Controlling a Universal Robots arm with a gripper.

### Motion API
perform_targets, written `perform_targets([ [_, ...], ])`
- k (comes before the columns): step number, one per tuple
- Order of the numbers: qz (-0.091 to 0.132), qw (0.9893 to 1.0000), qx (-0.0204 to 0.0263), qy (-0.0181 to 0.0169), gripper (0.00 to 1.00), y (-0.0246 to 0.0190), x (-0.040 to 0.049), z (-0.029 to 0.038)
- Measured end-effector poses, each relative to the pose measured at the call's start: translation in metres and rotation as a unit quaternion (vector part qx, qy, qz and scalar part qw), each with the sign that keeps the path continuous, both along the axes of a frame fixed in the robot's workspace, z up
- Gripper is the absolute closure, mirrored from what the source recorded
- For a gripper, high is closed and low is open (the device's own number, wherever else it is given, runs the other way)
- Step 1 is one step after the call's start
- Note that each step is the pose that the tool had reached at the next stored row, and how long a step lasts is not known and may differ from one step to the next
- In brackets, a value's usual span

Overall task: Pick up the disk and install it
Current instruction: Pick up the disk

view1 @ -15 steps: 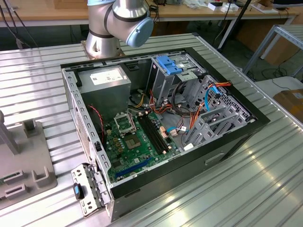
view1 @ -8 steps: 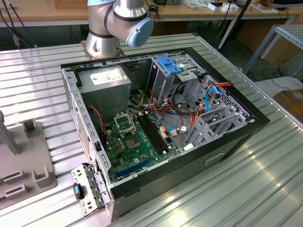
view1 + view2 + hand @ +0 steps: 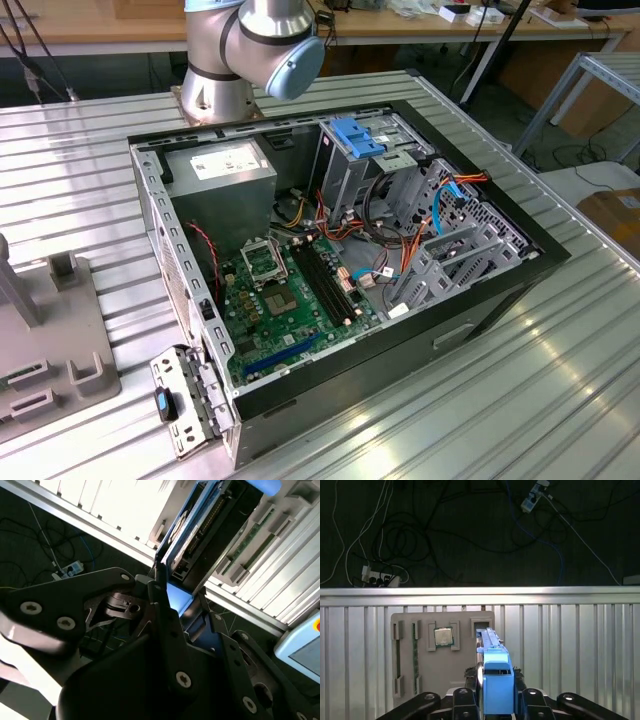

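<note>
The disk [image 3: 494,676] is a flat drive in a bright blue carrier. It stands on edge over the grey holder plate [image 3: 445,625], with its far end at the plate's slot. My gripper [image 3: 496,699] is shut on it, one black finger [image 3: 465,700] on each side of the carrier. In the second wrist view the disk [image 3: 192,527] shows its blue frame and dark body beyond the black gripper [image 3: 175,605]. The open computer case [image 3: 500,290] lies on the ribbed metal table in the exterior view, and the silver drive cage with a blue bracket [image 3: 355,135] is at its far side.
A processor chip [image 3: 443,637] and a memory stick [image 3: 415,652] sit in the holder plate. The holder plate [image 3: 50,350] is at the exterior view's left, and the arm's base [image 3: 215,95] is behind the case. Cables and power strips [image 3: 380,577] lie on the floor past the table edge.
</note>
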State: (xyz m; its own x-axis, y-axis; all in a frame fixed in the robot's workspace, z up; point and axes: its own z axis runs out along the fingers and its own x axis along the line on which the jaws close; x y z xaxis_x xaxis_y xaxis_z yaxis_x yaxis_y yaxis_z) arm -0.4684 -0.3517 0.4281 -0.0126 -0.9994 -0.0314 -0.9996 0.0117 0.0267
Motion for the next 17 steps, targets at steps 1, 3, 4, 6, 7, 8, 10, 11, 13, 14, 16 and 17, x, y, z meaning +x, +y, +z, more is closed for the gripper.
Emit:
perform_targets([
  [1, 0.000, 1.0000, 0.0000, 0.0000, 0.63, 0.0000, 0.0000, 0.0001],
  [3, 0.000, 1.0000, 0.0000, 0.0000, 0.63, 0.0000, 0.0000, 0.0002],
  [4, 0.000, 1.0000, 0.0000, 0.0000, 0.63, 0.0000, 0.0000, 0.0004],
  [6, 0.000, 1.0000, 0.0000, 0.0000, 0.63, 0.0000, 0.0000, 0.0044],
  [7, 0.000, 1.0000, -0.0001, 0.0001, 0.63, 0.0000, 0.0000, 0.0089],
  [8, 0.000, 1.0000, 0.0000, -0.0001, 0.63, 0.0000, 0.0000, 0.0140],
  [10, 0.000, 1.0000, -0.0001, 0.0000, 0.63, 0.0000, 0.0000, 0.0211],
  [11, 0.000, 1.0000, 0.0000, -0.0001, 0.63, 0.0000, 0.0000, 0.0285],
  [13, 0.000, 1.0000, 0.0000, 0.0000, 0.63, 0.0000, 0.0000, 0.0369],
  [14, 0.000, 1.0000, 0.0000, -0.0001, 0.63, 0.0000, 0.0000, 0.0424],
  [16, 0.000, 1.0000, 0.0000, -0.0001, 0.63, 0.0000, 0.0000, 0.0516],
  [17, 0.000, 1.0000, 0.0000, -0.0001, 0.63, 0.0000, 0.0000, 0.0536],
])
